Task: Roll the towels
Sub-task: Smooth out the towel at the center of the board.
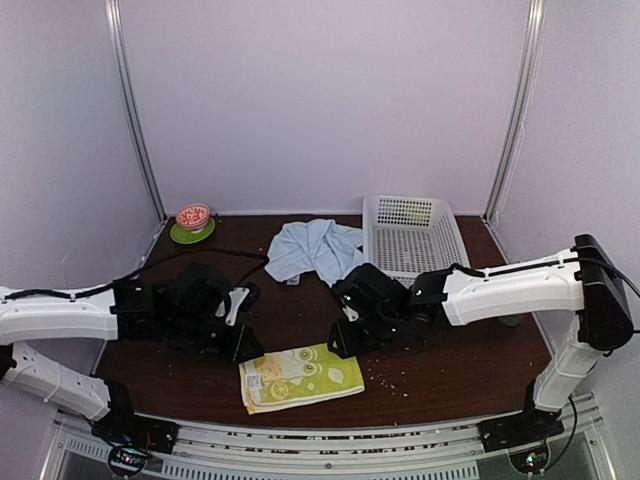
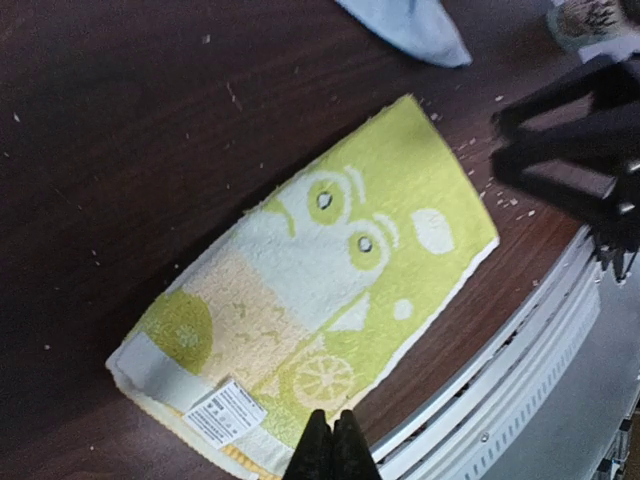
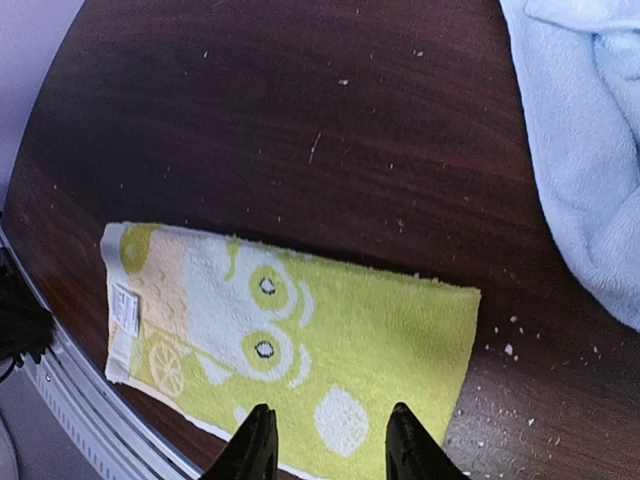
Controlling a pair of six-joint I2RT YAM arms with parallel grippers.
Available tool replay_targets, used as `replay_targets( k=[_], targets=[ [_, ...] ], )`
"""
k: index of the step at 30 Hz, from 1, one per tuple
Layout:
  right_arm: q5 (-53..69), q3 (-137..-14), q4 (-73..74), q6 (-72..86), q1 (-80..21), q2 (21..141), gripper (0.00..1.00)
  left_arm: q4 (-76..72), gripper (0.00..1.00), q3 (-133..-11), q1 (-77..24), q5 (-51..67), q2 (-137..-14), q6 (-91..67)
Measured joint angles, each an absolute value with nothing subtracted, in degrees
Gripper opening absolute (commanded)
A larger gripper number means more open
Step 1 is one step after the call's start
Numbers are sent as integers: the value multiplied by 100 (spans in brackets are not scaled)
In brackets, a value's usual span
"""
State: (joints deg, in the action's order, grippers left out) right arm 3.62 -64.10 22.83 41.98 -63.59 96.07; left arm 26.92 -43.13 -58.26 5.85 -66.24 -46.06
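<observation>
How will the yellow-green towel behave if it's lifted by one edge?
Probably floppy: the yellow-green towel is soft terry lying flat, seemingly folded in layers, so a lifted edge would likely droop and the layers fall open. It looks thin and light. Pushed, its fuzzy surface would likely drag on the dark table and bunch rather than slide.

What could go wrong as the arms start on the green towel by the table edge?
1. The green towel lies close to the near edge of the table; a push might slide it off.
2. The left fingers are shut, so they may drag the cloth rather than pinch it.
3. The right fingers hang over the same small towel; both sets could bump.
</observation>
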Motion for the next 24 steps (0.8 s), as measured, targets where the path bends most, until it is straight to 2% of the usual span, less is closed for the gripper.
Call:
replay_targets(
  k=[6, 13, 24],
  targets=[
    [274, -6886, 2233, 4145, -6191, 10160, 27, 2204, 0, -4163, -5977, 923, -7907, -4602],
    [311, -6897, 2226, 4252, -6086, 10785, 22, 1732, 0, -3629, -6086, 1118, -8036, -4783],
    [567, -6801, 1898, 4676, -5662, 11004, 25, 961, 0, -3070, -6326, 1184, -8031, -5124]
  ],
)
